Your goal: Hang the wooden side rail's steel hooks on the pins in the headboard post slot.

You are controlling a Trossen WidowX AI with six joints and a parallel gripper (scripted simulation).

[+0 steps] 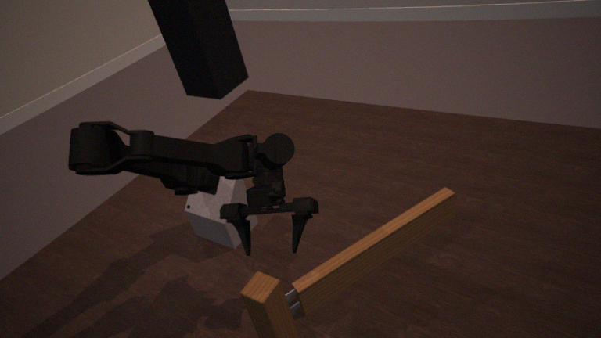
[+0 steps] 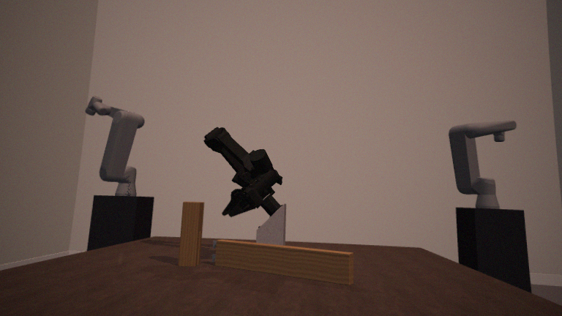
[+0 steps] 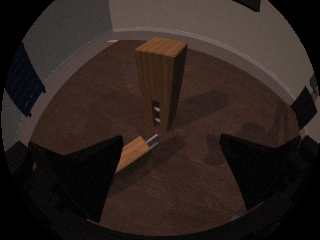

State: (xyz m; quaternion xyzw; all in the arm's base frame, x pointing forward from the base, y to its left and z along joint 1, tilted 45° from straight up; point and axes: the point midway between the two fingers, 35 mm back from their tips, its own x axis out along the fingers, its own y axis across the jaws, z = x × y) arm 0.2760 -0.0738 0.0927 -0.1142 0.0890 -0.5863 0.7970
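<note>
The headboard post (image 1: 268,305) (image 2: 191,233) (image 3: 162,75) stands upright on the table. The wrist view shows the slot (image 3: 156,113) low in its face, with two light pins inside. The wooden rail (image 1: 376,246) (image 2: 283,261) (image 3: 133,153) lies on the table on its narrow edge, one end near the post. Two steel hooks (image 1: 291,301) (image 2: 214,251) (image 3: 153,141) stick out of that end toward the post, short of it with a small gap. My gripper (image 1: 271,253) (image 3: 173,140) is wide open and empty, in the air above the table, on the arm-base side of the post and rail.
The pale wedge-shaped arm base (image 1: 212,223) (image 2: 273,227) stands behind the rail in the exterior view. Two grey arms (image 2: 120,143) (image 2: 464,159) stand on black pedestals (image 2: 118,221) (image 2: 491,242) beyond the table's sides.
</note>
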